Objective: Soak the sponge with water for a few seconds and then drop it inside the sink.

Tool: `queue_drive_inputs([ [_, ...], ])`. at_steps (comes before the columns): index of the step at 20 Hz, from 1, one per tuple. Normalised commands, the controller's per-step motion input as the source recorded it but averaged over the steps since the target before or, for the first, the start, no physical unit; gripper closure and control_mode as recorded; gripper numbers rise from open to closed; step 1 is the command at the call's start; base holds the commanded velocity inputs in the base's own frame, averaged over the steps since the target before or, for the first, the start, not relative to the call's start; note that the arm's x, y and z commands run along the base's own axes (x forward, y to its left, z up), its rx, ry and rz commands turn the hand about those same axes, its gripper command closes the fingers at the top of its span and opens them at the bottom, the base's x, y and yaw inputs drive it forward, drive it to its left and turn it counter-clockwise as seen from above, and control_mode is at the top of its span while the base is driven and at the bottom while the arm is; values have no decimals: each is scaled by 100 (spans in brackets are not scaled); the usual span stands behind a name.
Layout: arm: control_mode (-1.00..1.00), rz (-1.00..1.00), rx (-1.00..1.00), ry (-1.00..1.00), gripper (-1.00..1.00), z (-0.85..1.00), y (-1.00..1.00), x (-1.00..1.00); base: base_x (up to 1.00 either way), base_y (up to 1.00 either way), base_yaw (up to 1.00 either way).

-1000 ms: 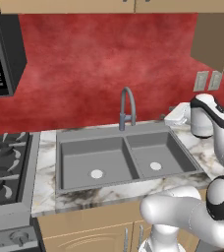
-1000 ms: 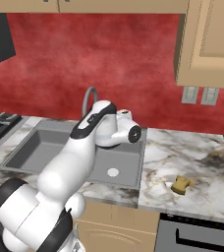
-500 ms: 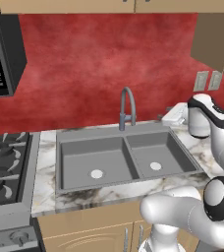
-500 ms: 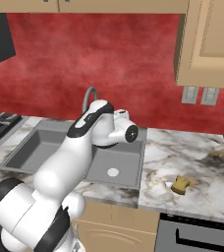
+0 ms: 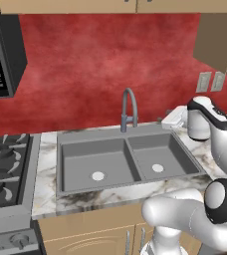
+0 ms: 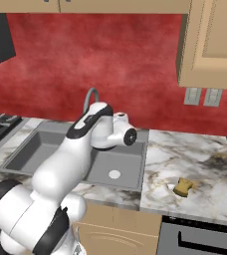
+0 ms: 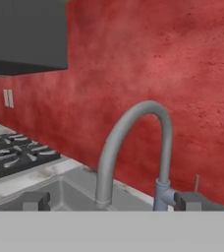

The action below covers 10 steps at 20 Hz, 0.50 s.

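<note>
Near the front edge of the marble bench (image 6: 205, 164), well to the right of the sink (image 6: 46, 149), the small yellow-tan sponge (image 6: 183, 187) lies flat on the stone, apart from everything else and untouched. Set into the bench, the grey sink (image 5: 120, 159) has two basins split by a centre divider, each with a pale round drain, and both basins look dry. At the sink's back rim stands the arched grey faucet (image 5: 128, 108), its spout curving down toward the divider, with the red wall close behind it. Seen from the right base camera, the white arm reaches up and over the sink's right basin, and the wrist ends above the sink's back right corner, beside the faucet (image 6: 90, 98). From the left base camera the end effector (image 5: 171, 118) sits near the bench's back edge, just to the right of the faucet and above the bench surface. Along the hand camera, the two dark fingertips (image 7: 35, 201) rise at the bottom with the faucet (image 7: 133, 152) between them and farther off; the fingers stand spread wide with nothing gripped between them. That same view takes in a stove (image 7: 15, 152) at the bench's far end and a dark microwave (image 7: 25, 34) overhead. On the left of the sink, the stove (image 5: 6, 169) adjoins the bench's left edge.
</note>
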Motion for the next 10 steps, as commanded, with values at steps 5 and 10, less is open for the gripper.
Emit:
queue_drive_inputs([
  [5,-100,0,4,0,-100,-20,0,14,0,0,0],
  [10,-100,0,6,0,-100,-19,0,20,0,0,0],
])
